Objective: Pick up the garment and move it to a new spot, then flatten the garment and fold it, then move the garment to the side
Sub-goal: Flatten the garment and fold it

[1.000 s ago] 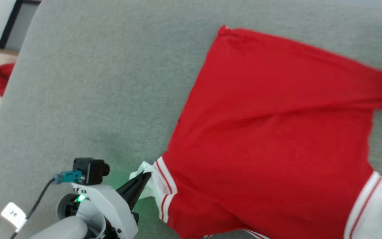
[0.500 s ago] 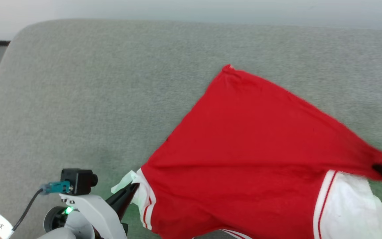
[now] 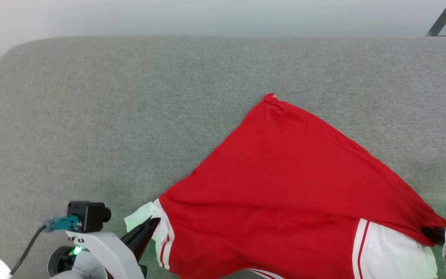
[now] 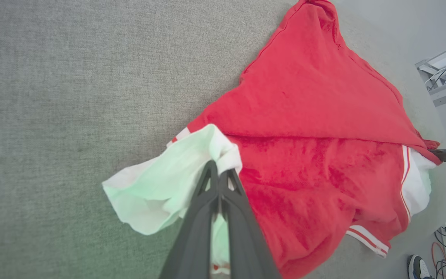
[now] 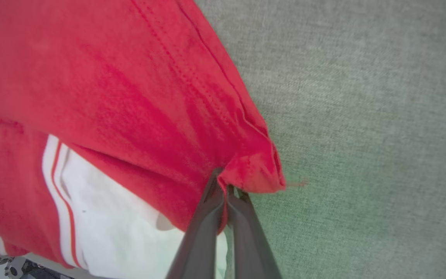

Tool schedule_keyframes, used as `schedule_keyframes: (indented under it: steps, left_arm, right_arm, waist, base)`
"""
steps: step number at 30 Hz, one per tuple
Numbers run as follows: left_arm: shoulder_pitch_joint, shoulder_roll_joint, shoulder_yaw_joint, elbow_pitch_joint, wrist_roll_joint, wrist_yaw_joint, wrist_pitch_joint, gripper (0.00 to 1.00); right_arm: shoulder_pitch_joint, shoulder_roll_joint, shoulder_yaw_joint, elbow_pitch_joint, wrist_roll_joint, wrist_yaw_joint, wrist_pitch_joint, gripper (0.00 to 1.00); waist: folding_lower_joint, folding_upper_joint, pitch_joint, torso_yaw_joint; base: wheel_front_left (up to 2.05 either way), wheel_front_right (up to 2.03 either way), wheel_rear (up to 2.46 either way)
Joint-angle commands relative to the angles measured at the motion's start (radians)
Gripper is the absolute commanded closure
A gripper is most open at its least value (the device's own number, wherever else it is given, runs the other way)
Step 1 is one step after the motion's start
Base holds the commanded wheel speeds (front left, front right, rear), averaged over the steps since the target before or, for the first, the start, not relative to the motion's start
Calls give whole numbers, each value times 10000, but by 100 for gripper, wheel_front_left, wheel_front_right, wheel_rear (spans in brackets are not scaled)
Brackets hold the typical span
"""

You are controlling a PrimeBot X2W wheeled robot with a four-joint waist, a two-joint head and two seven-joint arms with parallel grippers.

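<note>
My L gripper (image 3: 152, 224), at 7 o'clock, is clamped on white sleeve of garment (image 3: 285, 193); R gripper (image 3: 430, 233), at 4 o'clock, pinches its red corner. Garment lies on grey table (image 3: 110, 116), twd 5 o'clock.

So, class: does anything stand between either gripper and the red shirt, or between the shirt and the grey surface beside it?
Nothing visible does. The left gripper is shut on the garment at its white sleeve, the right gripper on a red corner.
</note>
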Motion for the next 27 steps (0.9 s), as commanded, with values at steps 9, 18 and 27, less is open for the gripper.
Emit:
schedule_keyframes:
  steps: [9, 18, 27]
  left_arm:
    - [73, 17, 15, -8, -7, -4, 13, 100]
    - [211, -22, -3, -70, -10, 36, -104, 100]
    - [38, -238, -92, -51, 121, -60, -39, 100]
  right_arm:
    - [135, 42, 67, -11, -408, -7, -532, 0]
    - [508, -272, -335, -1420, -534, -6, -660, 0]
    - [-819, -626, -87, -2880, -829, -6, -1496, 0]
  waist:
    - [0, 0, -58, -58]
    - [0, 0, -235, -82]
    - [0, 0, -201, 233]
  base:
    - [0, 0, 0]
    - [0, 0, 0]
    - [0, 0, 0]
